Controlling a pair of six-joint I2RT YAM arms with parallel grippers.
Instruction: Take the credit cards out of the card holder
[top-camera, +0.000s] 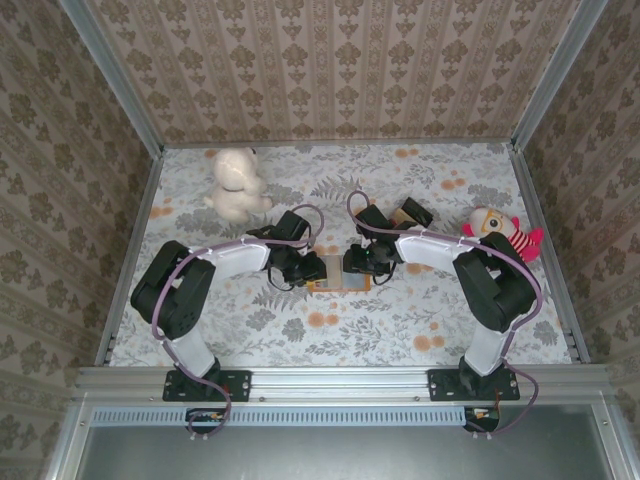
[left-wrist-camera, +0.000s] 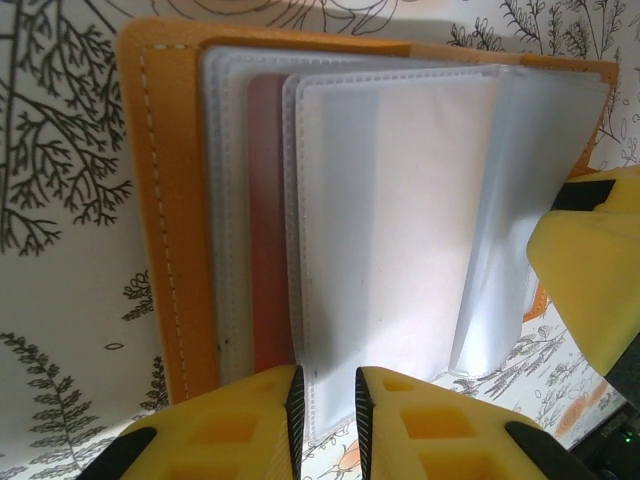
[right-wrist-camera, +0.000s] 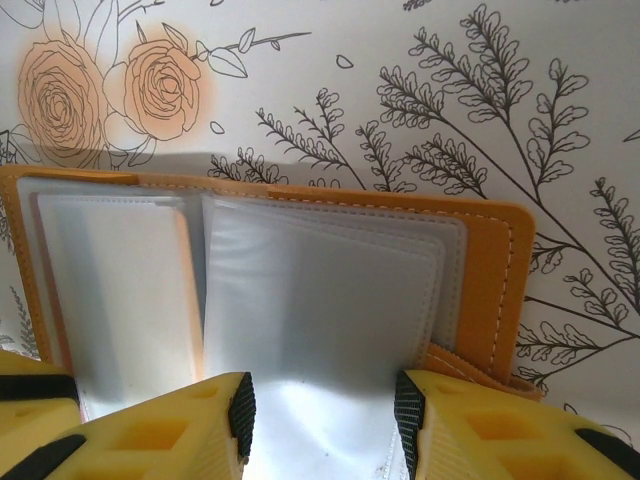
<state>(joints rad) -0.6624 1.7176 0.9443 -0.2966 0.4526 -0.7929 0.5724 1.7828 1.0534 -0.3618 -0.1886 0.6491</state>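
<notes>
overhead light: falling evenly and brightly on the desk (top-camera: 400, 320)
glare: washing out the card holder (left-wrist-camera: 170, 200) sleeves
focus: near yellow fingers (right-wrist-camera: 180, 430) blurring softly
shadows: lying soft, short

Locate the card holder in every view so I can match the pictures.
Top external: the card holder lies at table centre, between the two grippers.
Left wrist: it fills the frame, open, above the yellow fingers.
Right wrist: it spans the middle, above the fingers.
Shared landmark: its orange stitched rim.
</notes>
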